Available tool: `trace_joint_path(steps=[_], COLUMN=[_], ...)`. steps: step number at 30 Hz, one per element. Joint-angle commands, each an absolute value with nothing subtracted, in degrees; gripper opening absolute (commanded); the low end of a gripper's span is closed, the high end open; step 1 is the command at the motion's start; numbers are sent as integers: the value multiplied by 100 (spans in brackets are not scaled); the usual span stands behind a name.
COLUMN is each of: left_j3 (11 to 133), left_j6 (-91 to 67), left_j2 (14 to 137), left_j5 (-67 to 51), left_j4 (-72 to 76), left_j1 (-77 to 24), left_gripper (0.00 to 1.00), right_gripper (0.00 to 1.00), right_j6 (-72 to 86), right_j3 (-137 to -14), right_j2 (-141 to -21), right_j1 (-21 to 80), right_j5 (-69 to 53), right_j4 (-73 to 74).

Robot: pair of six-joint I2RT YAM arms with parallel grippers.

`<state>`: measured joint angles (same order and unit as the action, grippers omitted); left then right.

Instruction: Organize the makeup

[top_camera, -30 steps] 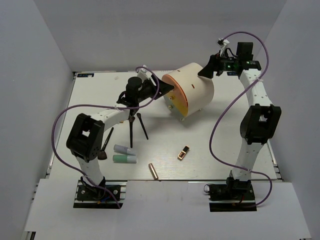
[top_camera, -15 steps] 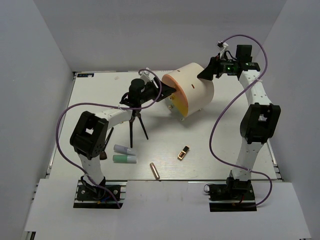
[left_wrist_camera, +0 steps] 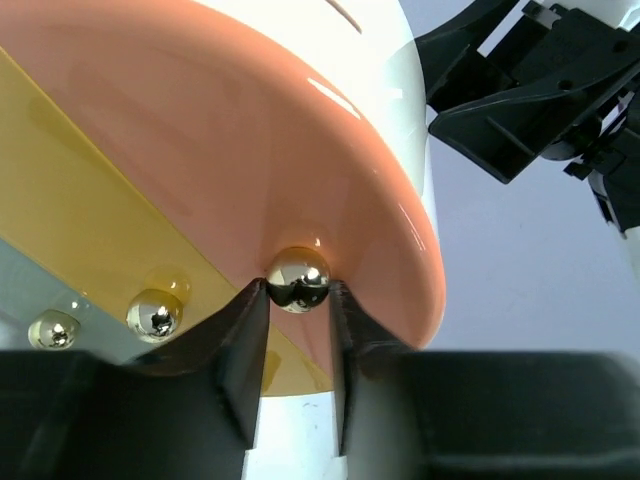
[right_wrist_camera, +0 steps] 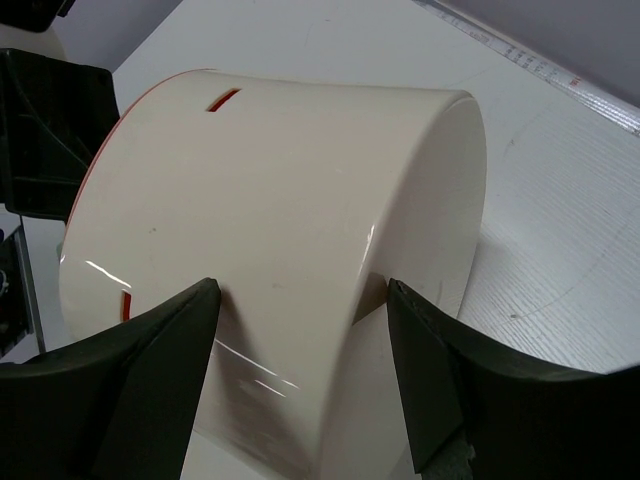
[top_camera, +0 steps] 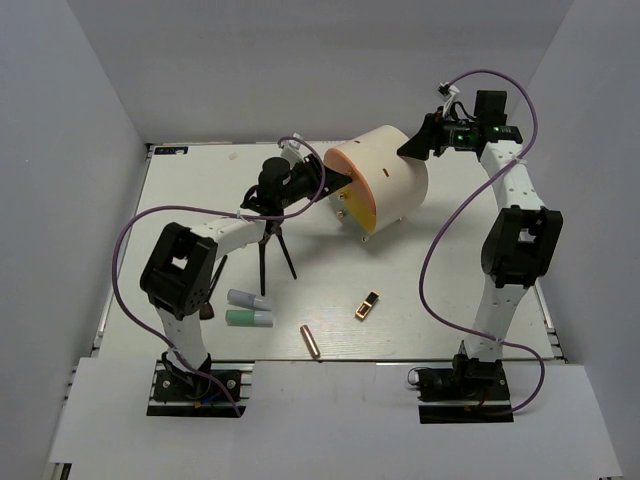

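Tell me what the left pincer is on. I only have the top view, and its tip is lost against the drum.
Observer: The left pincer has a finger on each side of a gold ball knob on the orange face.
Operator: Report any other knobs.
Observer: Two more gold knobs show beside it, by the yellow panel.
Operator: Check the right pincer.
Observer: The right pincer is open, with one finger on each side of the cream wall.
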<state>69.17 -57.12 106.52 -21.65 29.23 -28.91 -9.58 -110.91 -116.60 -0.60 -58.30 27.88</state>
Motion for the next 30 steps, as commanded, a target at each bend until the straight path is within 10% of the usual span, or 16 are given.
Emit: trace_joint_path(steps=[1,11,30], left_j3=[6908,6662,5502], left_j6=[-5590,-5283,-4729], left_j2=[10521,10248,8851], left_j5=[-2004,-1828,-1170], left_j4=[2997,2971,2259], left_j1=[-2909,-2909,-2795], left_gripper=[32,11,8], right_gripper=[71,68,68], right_j6=[-1178,-1195,-1213], right_j3=[-10907,-10881,-10863], right_j2=[-11716,-11707,-11760], right_j1=[-18,-9,-9], right_j5=[-5722,-5591,-5185], right_j4=[3006,3023,3190])
